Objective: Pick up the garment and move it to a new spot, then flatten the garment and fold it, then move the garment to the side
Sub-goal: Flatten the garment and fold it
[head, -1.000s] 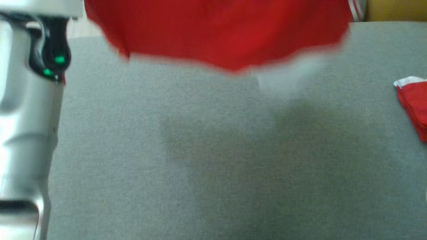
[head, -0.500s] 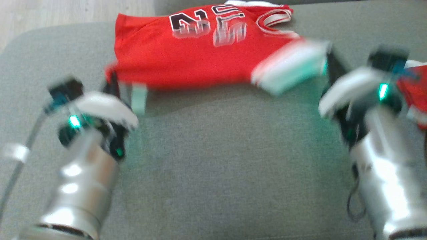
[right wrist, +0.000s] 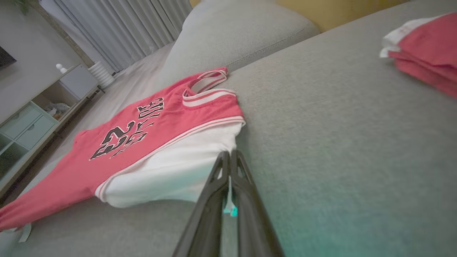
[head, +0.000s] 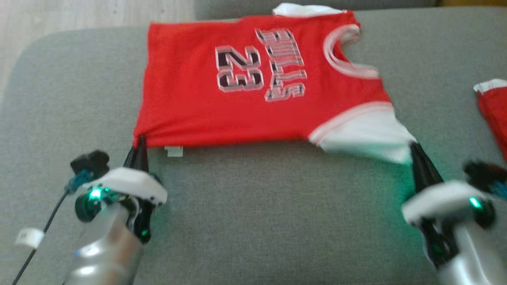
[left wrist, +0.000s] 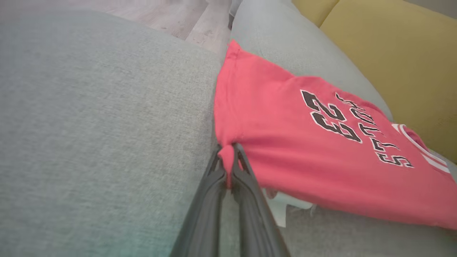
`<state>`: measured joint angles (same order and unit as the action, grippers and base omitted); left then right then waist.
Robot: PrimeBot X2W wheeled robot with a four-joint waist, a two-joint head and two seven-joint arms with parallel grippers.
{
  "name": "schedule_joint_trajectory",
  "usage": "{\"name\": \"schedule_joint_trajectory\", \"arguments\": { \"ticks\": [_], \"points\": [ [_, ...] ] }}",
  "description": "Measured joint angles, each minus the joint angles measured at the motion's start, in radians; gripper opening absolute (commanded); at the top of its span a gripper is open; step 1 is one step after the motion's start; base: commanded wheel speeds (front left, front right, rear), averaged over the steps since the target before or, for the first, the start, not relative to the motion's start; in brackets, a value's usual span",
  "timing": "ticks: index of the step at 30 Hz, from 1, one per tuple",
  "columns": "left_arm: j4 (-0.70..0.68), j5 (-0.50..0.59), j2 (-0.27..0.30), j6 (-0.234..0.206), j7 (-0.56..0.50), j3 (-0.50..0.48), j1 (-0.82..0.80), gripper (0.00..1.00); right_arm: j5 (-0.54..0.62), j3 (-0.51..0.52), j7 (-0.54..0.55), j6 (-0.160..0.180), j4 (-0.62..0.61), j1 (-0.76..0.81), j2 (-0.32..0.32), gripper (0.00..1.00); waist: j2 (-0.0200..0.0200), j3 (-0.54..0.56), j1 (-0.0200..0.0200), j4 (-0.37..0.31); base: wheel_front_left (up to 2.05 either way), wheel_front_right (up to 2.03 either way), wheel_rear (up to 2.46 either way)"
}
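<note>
Red basketball jersey [head: 245, 87] lies print-up on the grey sofa seat [head: 253, 221], toward the far part of it, mostly flat, "23" and lettering readable sideways. The long axis runs left to right across the head view: hem toward the robot's left, neck and armholes toward its right. The near long edge is pinned at both ends. The left gripper [head: 139, 142] has its jaws pinched together on the near hem corner, with red cloth bunched between them in the left wrist view [left wrist: 228, 157]. The right gripper [head: 414, 148] has its jaws closed on the tip of the white panel by the near armhole [right wrist: 228, 157]. Judgement: holding the two ends of one side keeps that edge taut, so the cloth lays out without wrinkles, which fits the flatten step. The white panel lifts slightly off the seat near the grip, so it is not fully down yet. A small white label [head: 173, 151] pokes out under the near edge. A folded red garment [head: 493, 118] sits well apart at the right edge. Yellow cushion [left wrist: 392, 53] behind the seat.
</note>
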<state>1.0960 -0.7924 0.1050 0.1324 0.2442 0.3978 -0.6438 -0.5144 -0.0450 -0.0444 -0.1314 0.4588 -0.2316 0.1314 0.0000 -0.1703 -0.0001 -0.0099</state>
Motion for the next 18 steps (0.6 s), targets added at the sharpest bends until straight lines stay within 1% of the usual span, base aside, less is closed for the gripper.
{"name": "schedule_joint_trajectory", "arguments": {
  "ticks": [3, 5, 7, 8, 10, 12, 16, 18],
  "points": [
    [-0.099, 0.031, 0.038, -0.005, 0.004, 0.017, 0.073, 0.00, 0.039, 0.082, 0.086, 0.000, -0.216, 0.175, -0.007, 0.00, 0.0000, 0.024, -0.0001, 0.011, 0.00, 0.00, 0.00],
    [-0.186, 0.047, 0.060, -0.031, 0.004, 0.023, 0.132, 0.00, 0.070, 0.135, 0.171, 0.000, -0.372, 0.294, -0.040, 0.00, 0.0000, 0.040, -0.0001, 0.016, 0.00, 0.00, 0.00],
    [-0.299, 0.053, 0.086, -0.071, -0.002, 0.024, 0.204, 0.00, 0.099, 0.169, 0.267, 0.000, -0.521, 0.402, -0.075, 0.00, 0.0000, 0.056, -0.0002, 0.018, 0.00, 0.00, 0.00],
    [-0.366, 0.053, 0.102, -0.096, -0.024, 0.025, 0.244, 0.00, 0.107, 0.184, 0.314, 0.000, -0.589, 0.449, -0.087, 0.00, 0.0000, 0.062, -0.0002, 0.018, 0.00, 0.00, 0.00],
    [-0.524, 0.053, 0.138, -0.155, -0.078, 0.026, 0.335, 0.00, 0.117, 0.203, 0.398, 0.000, -0.709, 0.526, -0.092, 0.00, 0.0000, 0.073, -0.0001, 0.018, 0.00, 0.00, 0.00],
    [-0.710, 0.053, 0.179, -0.235, -0.144, 0.028, 0.435, 0.00, 0.128, 0.224, 0.472, 0.000, -0.801, 0.575, -0.092, 0.00, 0.0000, 0.080, -0.0002, 0.014, 0.00, 0.00, 0.00],
    [-1.094, 0.055, 0.266, -0.388, -0.277, 0.027, 0.628, 0.00, 0.105, 0.268, 0.559, 0.000, -0.900, 0.626, -0.093, 0.00, 0.0000, 0.083, -0.0001, 0.002, 0.00, 0.00, 0.00],
    [-1.239, 0.062, 0.305, -0.448, -0.337, 0.026, 0.698, 0.00, 0.091, 0.282, 0.582, 0.000, -0.921, 0.637, -0.093, 0.00, 0.0000, 0.083, -0.0001, -0.001, 0.00, 0.00, 0.00]
  ]
}}
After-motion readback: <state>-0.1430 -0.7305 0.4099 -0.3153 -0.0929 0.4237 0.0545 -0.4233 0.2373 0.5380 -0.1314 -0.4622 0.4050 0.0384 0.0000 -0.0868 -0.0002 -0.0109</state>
